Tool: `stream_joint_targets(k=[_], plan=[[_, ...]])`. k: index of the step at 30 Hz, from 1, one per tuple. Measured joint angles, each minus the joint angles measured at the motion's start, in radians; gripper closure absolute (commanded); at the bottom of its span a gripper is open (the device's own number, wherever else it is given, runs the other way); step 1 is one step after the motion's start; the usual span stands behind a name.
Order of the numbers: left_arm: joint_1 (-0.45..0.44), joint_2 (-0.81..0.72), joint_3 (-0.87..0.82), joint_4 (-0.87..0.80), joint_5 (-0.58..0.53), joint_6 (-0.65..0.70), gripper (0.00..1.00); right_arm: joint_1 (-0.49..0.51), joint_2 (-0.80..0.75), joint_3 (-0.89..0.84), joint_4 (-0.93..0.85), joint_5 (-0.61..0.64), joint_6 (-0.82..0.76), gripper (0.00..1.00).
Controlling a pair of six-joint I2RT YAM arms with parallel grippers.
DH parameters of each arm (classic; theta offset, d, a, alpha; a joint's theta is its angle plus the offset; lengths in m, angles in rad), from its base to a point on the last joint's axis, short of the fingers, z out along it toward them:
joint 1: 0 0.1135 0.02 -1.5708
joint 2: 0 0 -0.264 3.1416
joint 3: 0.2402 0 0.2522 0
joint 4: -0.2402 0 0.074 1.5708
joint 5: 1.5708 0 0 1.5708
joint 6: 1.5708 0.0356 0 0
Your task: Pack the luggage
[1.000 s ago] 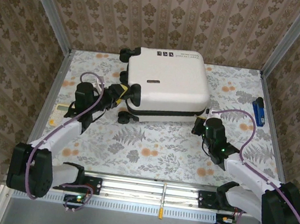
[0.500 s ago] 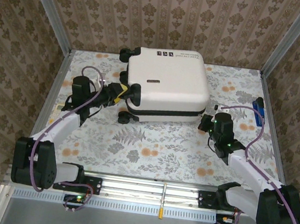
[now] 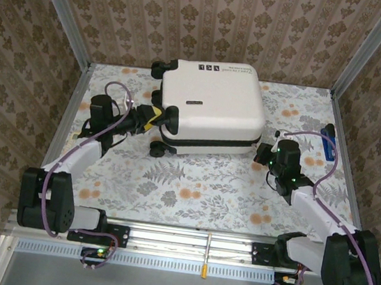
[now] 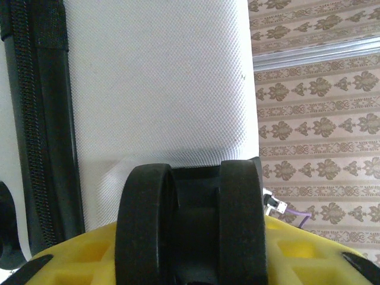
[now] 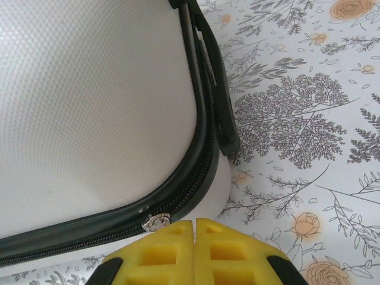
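Luggage (image 3: 213,103) lying flat, halves together, at far-centre of table (image 3: 192,185). L gripper (image 3: 153,118) clamping black spinner wheel (image 4: 190,225) on case's left side. R gripper (image 5: 193,228) sitting fully closed, tips just beside zip pull (image 5: 155,221) at near-right corner.

Cream hard-shell luggage (image 3: 213,107), shut, lying flat, black wheels, mid-rear of table

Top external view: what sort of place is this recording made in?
Probably a staged robot test cell, not a home: wallpaper-printed panels in aluminium framing, a floral-print table, and the left arm and right arm bolted to a rail facing the luggage.
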Motion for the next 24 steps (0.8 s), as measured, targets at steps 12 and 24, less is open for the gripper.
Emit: stream_joint_targets(k=[12, 24], plan=[[0.034, 0.027, 0.001, 0.020, 0.071, 0.028, 0.86, -0.047, 0.021, 0.018, -0.005, -0.021, 0.042, 1.00], [0.058, 0.082, 0.059, -0.018, 0.124, 0.087, 0.87, -0.063, 0.010, 0.018, -0.031, -0.054, 0.050, 1.00]])
